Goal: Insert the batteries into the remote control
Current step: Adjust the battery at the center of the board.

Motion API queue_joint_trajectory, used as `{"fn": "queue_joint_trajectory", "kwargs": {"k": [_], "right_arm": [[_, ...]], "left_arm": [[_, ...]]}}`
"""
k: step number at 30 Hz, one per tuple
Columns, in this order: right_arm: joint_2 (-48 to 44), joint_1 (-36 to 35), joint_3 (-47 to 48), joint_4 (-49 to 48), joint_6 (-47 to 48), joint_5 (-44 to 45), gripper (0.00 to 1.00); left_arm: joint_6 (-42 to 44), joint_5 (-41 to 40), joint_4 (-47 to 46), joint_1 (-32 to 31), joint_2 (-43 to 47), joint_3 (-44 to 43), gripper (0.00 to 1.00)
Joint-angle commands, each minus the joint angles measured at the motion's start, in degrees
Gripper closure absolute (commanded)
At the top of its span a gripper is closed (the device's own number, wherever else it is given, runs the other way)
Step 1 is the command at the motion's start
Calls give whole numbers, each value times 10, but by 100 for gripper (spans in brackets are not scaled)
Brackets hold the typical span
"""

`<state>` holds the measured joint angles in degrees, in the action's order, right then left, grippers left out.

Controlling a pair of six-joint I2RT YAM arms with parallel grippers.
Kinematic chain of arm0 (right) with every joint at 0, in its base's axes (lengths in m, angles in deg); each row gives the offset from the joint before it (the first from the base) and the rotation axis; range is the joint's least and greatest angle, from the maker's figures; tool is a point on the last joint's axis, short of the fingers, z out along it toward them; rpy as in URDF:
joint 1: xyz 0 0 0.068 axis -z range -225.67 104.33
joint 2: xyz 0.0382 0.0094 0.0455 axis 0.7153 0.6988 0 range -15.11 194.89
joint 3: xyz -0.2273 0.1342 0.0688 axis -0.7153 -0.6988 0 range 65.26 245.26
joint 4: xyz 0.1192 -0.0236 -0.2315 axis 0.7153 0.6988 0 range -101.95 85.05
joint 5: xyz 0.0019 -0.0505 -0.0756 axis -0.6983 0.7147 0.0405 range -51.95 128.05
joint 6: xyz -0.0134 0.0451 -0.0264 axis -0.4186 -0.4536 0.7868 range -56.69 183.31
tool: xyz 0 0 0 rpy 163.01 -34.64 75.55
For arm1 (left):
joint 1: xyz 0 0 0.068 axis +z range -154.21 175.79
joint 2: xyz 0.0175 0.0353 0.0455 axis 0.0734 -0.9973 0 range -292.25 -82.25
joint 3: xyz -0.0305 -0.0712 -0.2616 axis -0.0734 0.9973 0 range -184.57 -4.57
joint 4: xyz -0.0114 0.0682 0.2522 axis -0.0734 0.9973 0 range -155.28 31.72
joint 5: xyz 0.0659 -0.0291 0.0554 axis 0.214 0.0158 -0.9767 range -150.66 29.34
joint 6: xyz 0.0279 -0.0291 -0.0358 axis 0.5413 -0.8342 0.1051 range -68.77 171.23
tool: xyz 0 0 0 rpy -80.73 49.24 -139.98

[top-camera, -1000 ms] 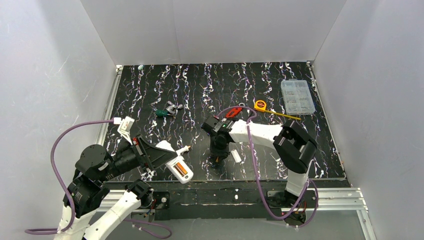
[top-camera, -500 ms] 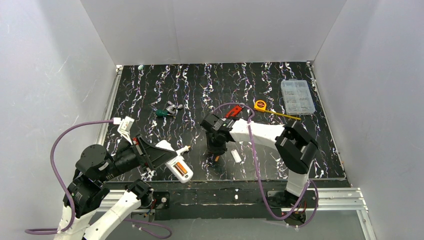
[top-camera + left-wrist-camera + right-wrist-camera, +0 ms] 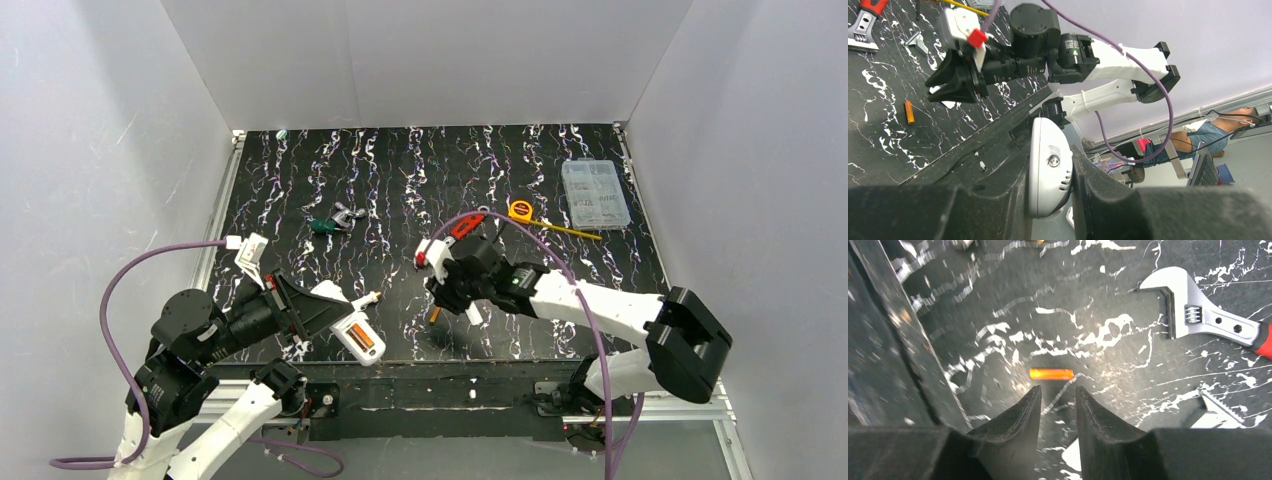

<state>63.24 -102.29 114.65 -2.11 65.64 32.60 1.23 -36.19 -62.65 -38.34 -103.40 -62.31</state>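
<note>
We see a battery [image 3: 1051, 374] lying just beyond our right end effector [image 3: 1058, 392], released and empty; our left end effector [image 3: 1050, 156] grasps the remote control [image 3: 1048, 190].

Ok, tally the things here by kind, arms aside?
batteries: 2 (loose battery, loaded battery)
remote control: 1
white cover piece: 1
wrench: 1
tape measure: 1
clear parts box: 1
green-and-silver tool: 1
razor-like tool: 1
white piece with a brown tip: 1
Total: 10
The far-corner speck is too small to count.
</note>
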Motion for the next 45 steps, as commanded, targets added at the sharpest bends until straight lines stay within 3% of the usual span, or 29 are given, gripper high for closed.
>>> {"fn": "queue_joint_trajectory", "kwargs": {"k": [1,5,8,13,15,24,31,45], "right_arm": [[-53,28,-69,-117,236,-60,61],[-88,76,-69,-14,393,-233,62],[-67,81,-37,76,519,-250,62],[45,81,78,259,654,-277,64],[88,81,113,306,693,-288,58],[139,80,128,294,747,-275,54],[160,76,115,227,738,-270,53],[239,72,184,260,768,-270,55]], "left_arm": [[6,-2,-32,2,8,-22,93],[0,-6,-35,2,10,-18,95],[-7,-1,-35,2,9,-15,99],[-10,3,-11,2,0,-25,100],[-10,5,5,2,-5,-30,100],[-3,-5,24,2,-1,-36,100],[-1,-5,25,2,-5,-34,100],[12,-15,44,2,-4,-40,100]]}}
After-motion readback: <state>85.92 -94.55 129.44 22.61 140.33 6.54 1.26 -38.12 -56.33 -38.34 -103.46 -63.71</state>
